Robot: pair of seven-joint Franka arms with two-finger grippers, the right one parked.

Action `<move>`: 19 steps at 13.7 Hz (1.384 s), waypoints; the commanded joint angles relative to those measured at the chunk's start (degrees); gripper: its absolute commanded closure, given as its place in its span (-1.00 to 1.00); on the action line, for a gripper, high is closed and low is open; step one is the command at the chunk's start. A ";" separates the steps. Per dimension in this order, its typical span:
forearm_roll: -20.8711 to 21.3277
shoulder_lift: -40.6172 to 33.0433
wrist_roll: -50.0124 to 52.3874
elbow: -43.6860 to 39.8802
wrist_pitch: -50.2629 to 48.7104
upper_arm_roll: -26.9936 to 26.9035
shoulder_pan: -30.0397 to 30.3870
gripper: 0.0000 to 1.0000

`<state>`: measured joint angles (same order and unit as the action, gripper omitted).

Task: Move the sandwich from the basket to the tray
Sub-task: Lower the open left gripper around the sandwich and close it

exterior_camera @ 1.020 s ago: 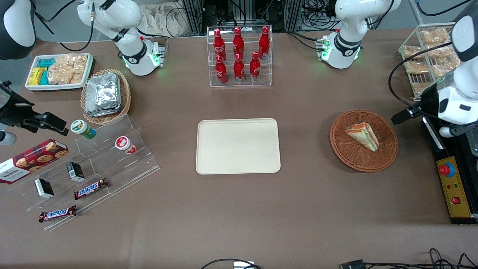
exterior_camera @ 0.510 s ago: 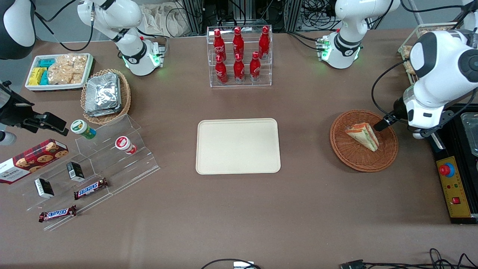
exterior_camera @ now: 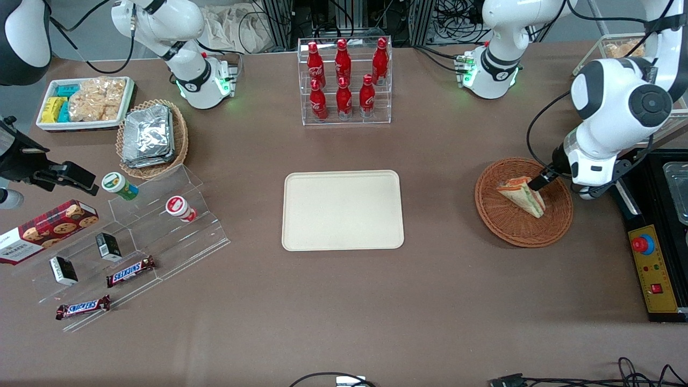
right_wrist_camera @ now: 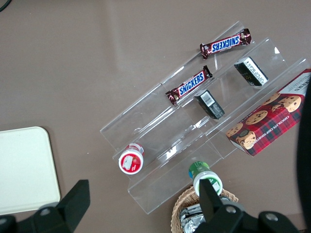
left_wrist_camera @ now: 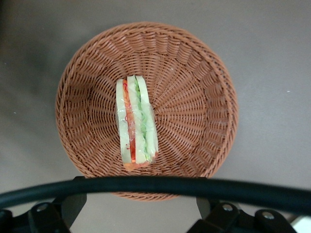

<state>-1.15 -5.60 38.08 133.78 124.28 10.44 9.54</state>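
The wrapped sandwich (exterior_camera: pixel 522 196) (left_wrist_camera: pixel 136 121) lies in the reddish-brown wicker basket (exterior_camera: pixel 500 226) (left_wrist_camera: pixel 194 73), toward the working arm's end of the table. My left gripper (exterior_camera: pixel 543 179) (left_wrist_camera: pixel 141 208) hangs above the basket, high over the sandwich and not touching it. It is open, its dark fingers (left_wrist_camera: pixel 73 204) wide apart with nothing between them. Only one black fingertip shows in the front view; the wrist hides the rest. The cream-beige tray (exterior_camera: pixel 343 209) (right_wrist_camera: pixel 24 170) lies bare at the table's middle.
A black control box with a red button (exterior_camera: pixel 643 244) sits at the table's end, close to the basket. A wire rack of snack packs (exterior_camera: pixel 618 51) stands farther from the camera. A clear rack of red bottles (exterior_camera: pixel 344 80) stands farther from the camera than the tray. A black cable (left_wrist_camera: pixel 155 185) crosses the left wrist view.
The left arm has swung in from the table's end toward the basket, bringing the gripper above the basket, high over the sandwich. The sandwich and basket have not moved.
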 commanded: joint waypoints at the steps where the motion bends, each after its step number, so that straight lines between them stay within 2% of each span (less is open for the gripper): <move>1: -0.17 -1.00 1.29 4.98 5.87 0.11 0.30 -1.00; 7: -0.17 2.08 1.91 10.18 14.76 0.02 1.62 -1.00; 19: -0.08 9.64 3.14 11.85 24.17 0.02 1.62 -1.00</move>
<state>-1.16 3.46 40.70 144.96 146.56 10.38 10.98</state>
